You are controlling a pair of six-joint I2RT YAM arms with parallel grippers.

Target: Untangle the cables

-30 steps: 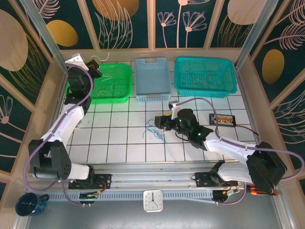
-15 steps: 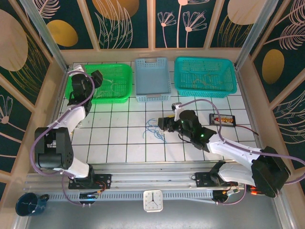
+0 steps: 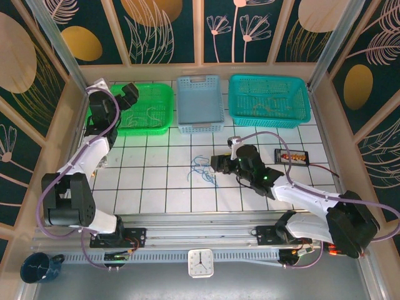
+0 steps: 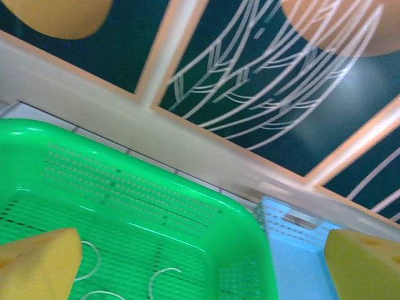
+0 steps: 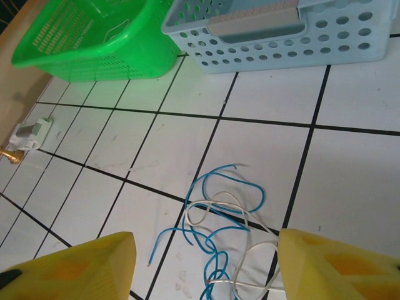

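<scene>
The cables lie in a loose tangle [image 3: 201, 170] on the white tiles mid-table. A dark blue cord [image 5: 250, 187] loops through a whitish cord [image 5: 219, 209]; no tan cord shows among them. My right gripper [image 3: 215, 164] hovers just right of the tangle, open, and its yellow fingers [image 5: 69, 269] straddle the cords without touching them [image 5: 206, 269]. My left gripper [image 3: 128, 95] is over the green basket [image 3: 147, 130], open and empty [image 4: 200, 269]. Whitish cord loops [image 4: 159, 278] lie on that basket's floor.
A light blue basket [image 3: 200, 103] stands between the green one and a teal basket [image 3: 269, 119] holding tan strands. A small black block with orange parts [image 3: 292, 156] lies right of my right arm. A small white plug [image 5: 31, 133] sits near the left wall.
The left arm has turned and shifted over the green basket's left side. A whitish cord seen at its gripper one second ago is gone from it. The right gripper drew slightly right.
</scene>
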